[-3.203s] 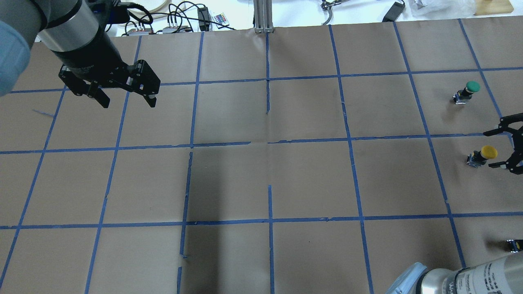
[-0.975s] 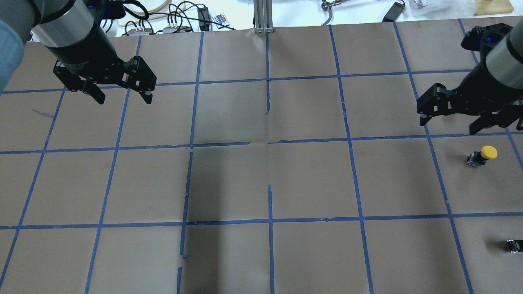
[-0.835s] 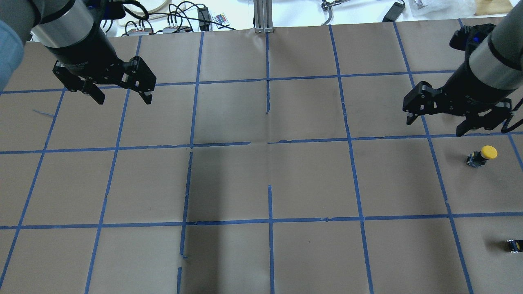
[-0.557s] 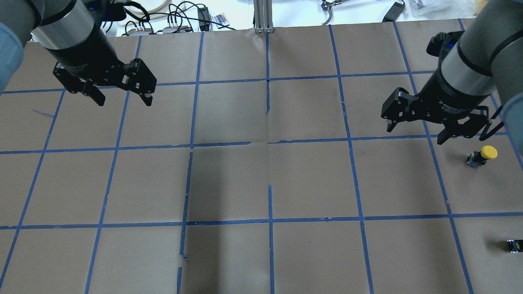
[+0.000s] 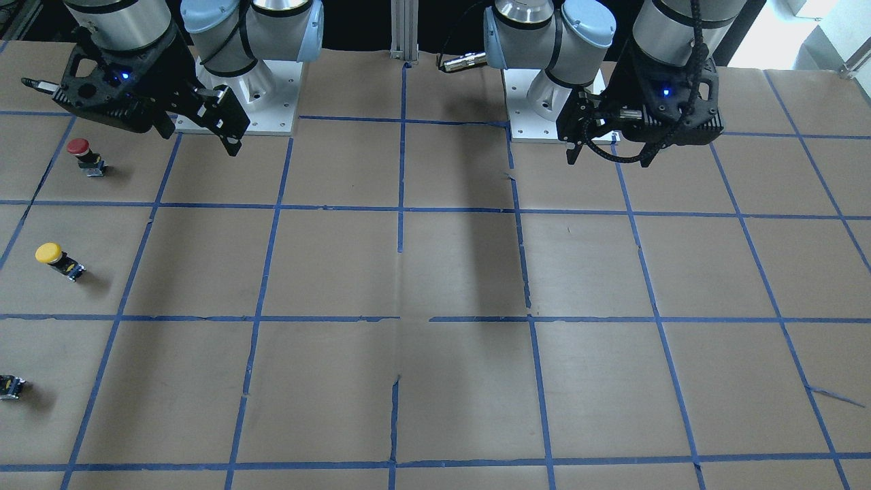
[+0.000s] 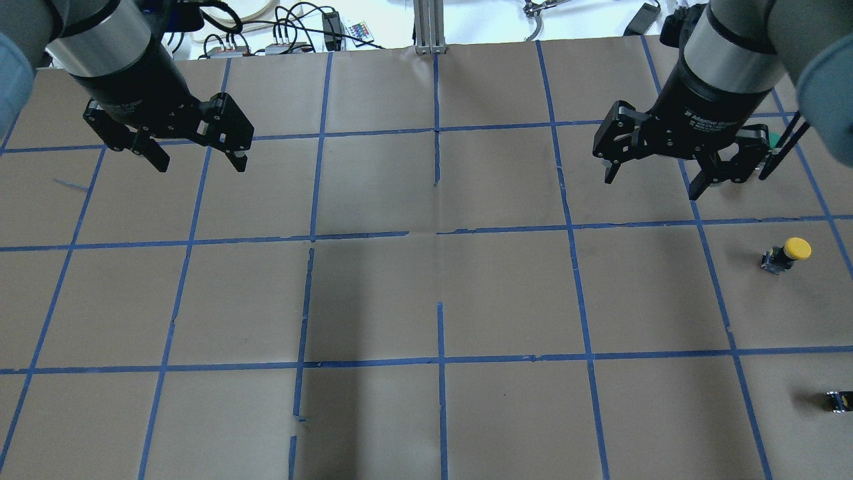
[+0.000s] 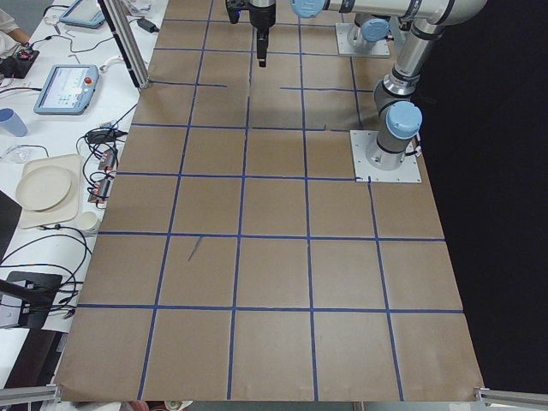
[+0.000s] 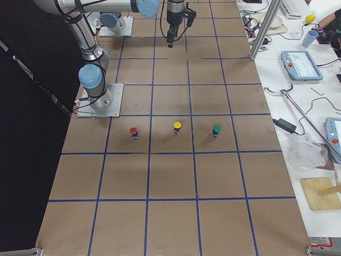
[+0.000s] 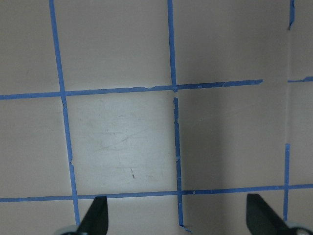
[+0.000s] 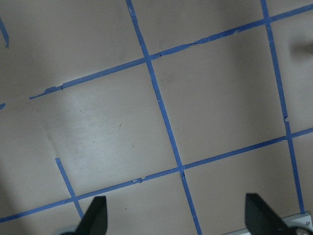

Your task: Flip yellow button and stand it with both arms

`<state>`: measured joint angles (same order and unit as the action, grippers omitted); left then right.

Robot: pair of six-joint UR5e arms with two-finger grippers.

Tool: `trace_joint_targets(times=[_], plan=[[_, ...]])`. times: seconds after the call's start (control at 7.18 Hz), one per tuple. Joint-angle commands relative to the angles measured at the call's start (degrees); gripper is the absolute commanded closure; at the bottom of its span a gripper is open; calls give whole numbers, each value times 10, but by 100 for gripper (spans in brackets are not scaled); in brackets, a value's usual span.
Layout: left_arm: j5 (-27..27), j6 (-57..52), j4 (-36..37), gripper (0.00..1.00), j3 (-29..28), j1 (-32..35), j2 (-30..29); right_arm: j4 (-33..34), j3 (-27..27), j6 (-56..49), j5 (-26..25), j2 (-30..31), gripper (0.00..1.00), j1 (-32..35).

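The yellow button (image 6: 790, 253) stands between a red and a green one on the brown paper at the table's right side, cap up in the exterior right view (image 8: 177, 127). It also shows at the left of the front view (image 5: 57, 258). My right gripper (image 6: 652, 185) is open and empty. It hovers up and to the left of the button, well apart from it, and also shows in the front view (image 5: 199, 138). My left gripper (image 6: 200, 163) is open and empty above the far left of the table (image 5: 607, 160). Both wrist views show only taped paper between open fingers.
A green button (image 8: 216, 129) stands beyond the yellow one, mostly hidden by my right gripper in the overhead view. A red button (image 5: 80, 148) stands nearer the robot. Its dark base shows at the right edge of the overhead view. Blue tape lines grid the paper.
My right gripper left the yellow button's side, rose and swung leftward over the far right squares, now covering the green button. The yellow button and left arm stayed put.
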<state>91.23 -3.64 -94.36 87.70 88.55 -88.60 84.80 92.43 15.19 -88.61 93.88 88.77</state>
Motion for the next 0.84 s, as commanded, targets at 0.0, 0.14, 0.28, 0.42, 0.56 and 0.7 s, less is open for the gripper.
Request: trace_joint_targets(times=[0.0, 0.14, 0.28, 0.42, 0.56, 0.7], plan=[[0, 0, 0, 0, -1, 0, 0, -9, -2, -6, 12, -9, 0, 3], [0, 0, 1, 0, -1, 0, 0, -10, -1, -9, 10, -14, 0, 3], [0, 0, 1, 0, -1, 0, -1, -9, -1, -10, 8, -12, 0, 3], [0, 0, 2, 0, -1, -1, -1, -11, -1, -10, 5, -13, 0, 3], [0, 0, 2, 0, -1, -1, -1, -11, -1, -10, 5, -13, 0, 2], [0, 0, 2, 0, -1, -1, -1, -12, -1, -9, 5, -13, 0, 2]])
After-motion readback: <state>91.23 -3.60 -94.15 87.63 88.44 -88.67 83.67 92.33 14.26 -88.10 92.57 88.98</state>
